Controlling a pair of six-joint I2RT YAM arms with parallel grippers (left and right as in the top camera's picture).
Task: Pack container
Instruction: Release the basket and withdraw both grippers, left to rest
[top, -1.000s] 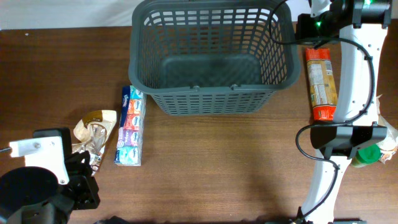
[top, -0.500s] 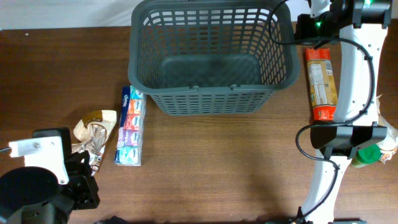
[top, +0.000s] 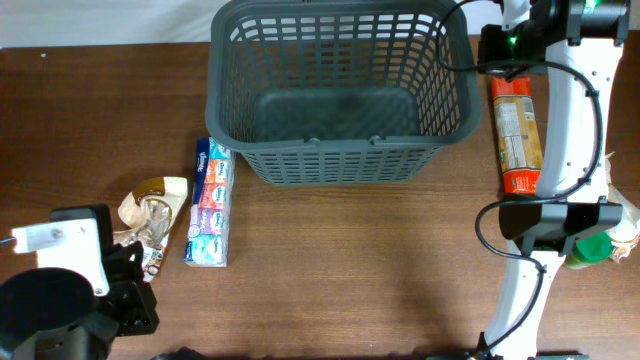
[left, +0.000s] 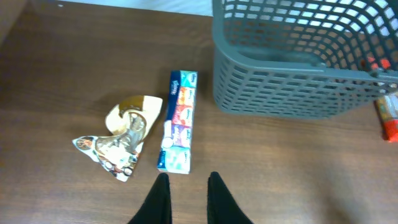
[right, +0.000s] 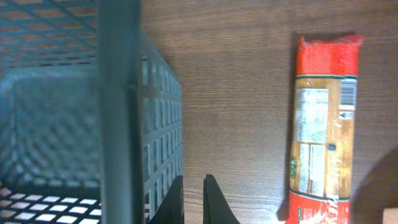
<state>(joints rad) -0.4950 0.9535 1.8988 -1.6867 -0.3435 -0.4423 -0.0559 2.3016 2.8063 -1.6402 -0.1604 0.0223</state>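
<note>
Basket (top: 340, 165): far middle of the table (top: 350, 270), mouth up, long axis left to right.
Right gripper (right: 193, 186): closed, empty, just beside the basket's right wall.
Left gripper (left: 188, 182): empty; its fingers are slightly open.

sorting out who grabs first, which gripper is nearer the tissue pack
Left. The left gripper is high above the table, on the tissue pack's side; the right gripper is beside the container, on its opposite side from the pack.
</note>
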